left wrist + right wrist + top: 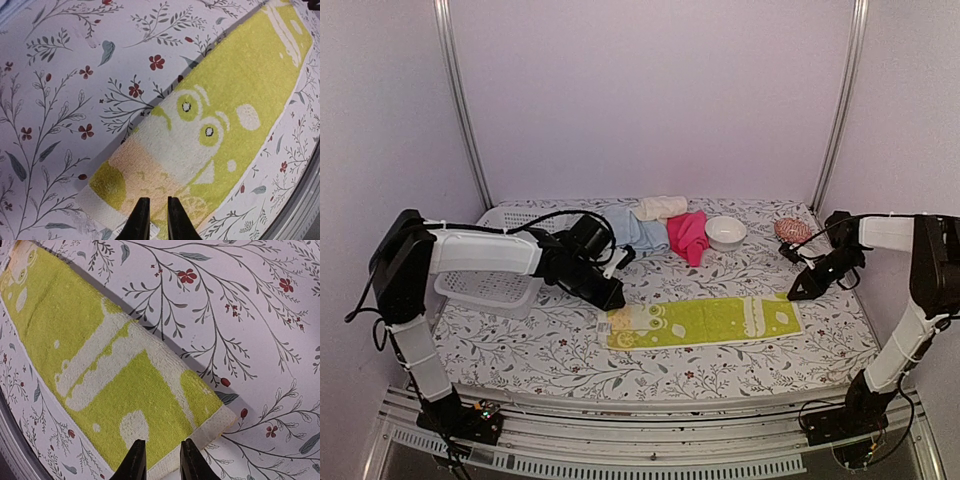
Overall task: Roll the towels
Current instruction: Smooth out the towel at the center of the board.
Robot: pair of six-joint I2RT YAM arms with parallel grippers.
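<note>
From above: shows the green towel (705, 322) spread flat, its long side parallel to the near edge and right of centre, probably laid out this way so it can be rolled from one short end. Puts the left gripper (613, 298) over its left end and the right gripper (795, 293) over its right end, likely so one can start the roll while the other pins the strip straight. Has the blue towel (630, 228), cream towel (660, 207) and pink towel (688, 236) heaped together by the far edge next to a bowl (725, 232), well apart from the work and seemingly waiting their turn. Sets a basket (480, 288) toward the far left corner, behind the left arm. From the left wrist: looks down past fingers (140, 220) drawn to a thin slit with nothing between, poised above the pale short hem; cannot tell whether touching. From the right wrist: finds fingers (134, 460) parted somewhat wider, also empty, over the white-hemmed short edge, near its corner. No fold or curl anywhere along the towel, so rolling not yet begun.
</note>
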